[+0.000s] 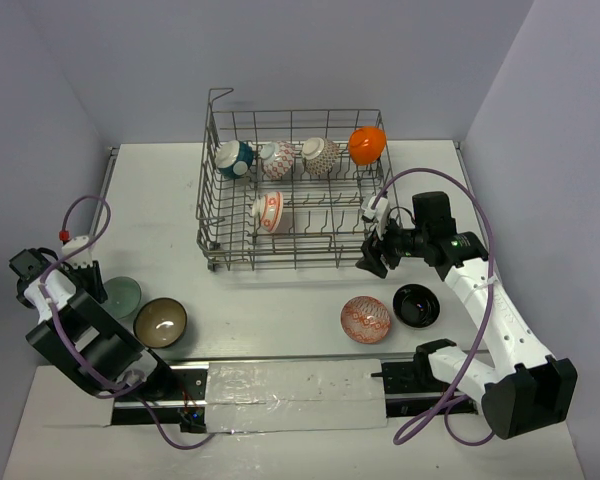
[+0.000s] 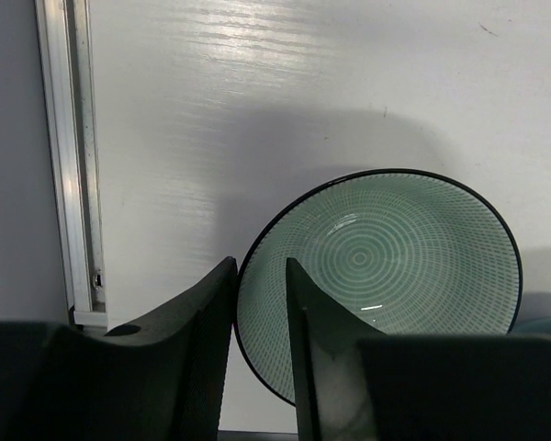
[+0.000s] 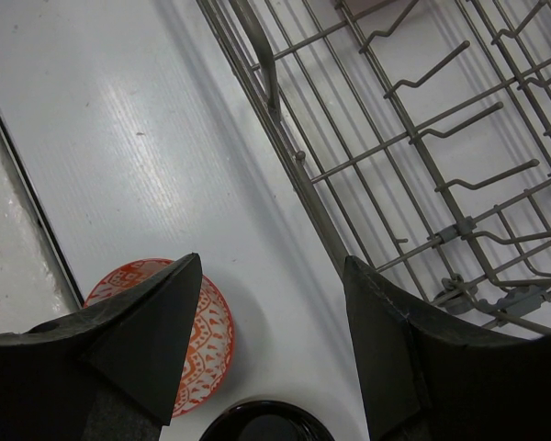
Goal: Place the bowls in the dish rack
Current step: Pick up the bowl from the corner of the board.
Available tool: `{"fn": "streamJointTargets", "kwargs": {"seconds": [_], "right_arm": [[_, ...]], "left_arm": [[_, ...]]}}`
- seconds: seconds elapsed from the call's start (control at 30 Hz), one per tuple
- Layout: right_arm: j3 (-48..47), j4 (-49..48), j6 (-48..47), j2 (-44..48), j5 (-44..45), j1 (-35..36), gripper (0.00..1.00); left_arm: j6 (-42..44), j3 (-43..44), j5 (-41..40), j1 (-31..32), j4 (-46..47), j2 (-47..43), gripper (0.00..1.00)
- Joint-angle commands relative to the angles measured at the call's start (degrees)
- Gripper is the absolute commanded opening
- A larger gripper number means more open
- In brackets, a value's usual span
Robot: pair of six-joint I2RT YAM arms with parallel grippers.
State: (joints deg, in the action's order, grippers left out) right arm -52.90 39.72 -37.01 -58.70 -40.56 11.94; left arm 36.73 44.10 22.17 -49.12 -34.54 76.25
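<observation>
A pale green bowl (image 1: 120, 295) (image 2: 376, 257) sits upright on the table at the left. My left gripper (image 1: 100, 288) (image 2: 260, 266) straddles its near rim, one finger outside and one inside, with the jaws narrow. Whether they pinch the rim I cannot tell. A brown bowl (image 1: 161, 321) stands just right of it. The dish rack (image 1: 280, 262) (image 3: 298, 158) holds several bowls on edge, among them a teal one (image 1: 234, 158) and an orange one (image 1: 367, 144). My right gripper (image 1: 373, 262) (image 3: 272, 262) hangs open and empty by the rack's near right corner, above a red-patterned bowl (image 1: 366, 319) (image 3: 207, 340) and a black bowl (image 1: 417, 304) (image 3: 266, 423).
A metal rail (image 2: 69, 165) runs along the table's left edge close to the left gripper. The rack's front wall and upright tines stand just beyond the right gripper. A taped strip (image 1: 290, 382) lies between the arm bases.
</observation>
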Motion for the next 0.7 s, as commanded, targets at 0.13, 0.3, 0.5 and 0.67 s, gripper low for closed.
{"fn": "streamJointTargets", "kwargs": {"seconds": [0.13, 0.3, 0.5, 0.67], "right_arm": [[0.43, -2.11, -0.95, -0.28, 0.12, -0.43, 0.71], [0.70, -2.28, -1.04, 0.07, 0.39, -0.43, 0.71], [0.70, -2.37, -1.13, -0.01, 0.83, -0.43, 0.71], [0.79, -2.46, -1.13, -0.10, 1.00, -0.43, 0.71]], "left_arm": [[-0.96, 2.04, 1.47, -0.36, 1.59, -0.14, 0.28], [-1.84, 3.01, 2.43, -0.27, 1.32, 0.74, 0.20], [-2.37, 3.45, 2.70, -0.27, 1.59, 1.53, 0.11], [-3.07, 3.63, 3.14, -0.27, 1.85, 2.06, 0.07]]}}
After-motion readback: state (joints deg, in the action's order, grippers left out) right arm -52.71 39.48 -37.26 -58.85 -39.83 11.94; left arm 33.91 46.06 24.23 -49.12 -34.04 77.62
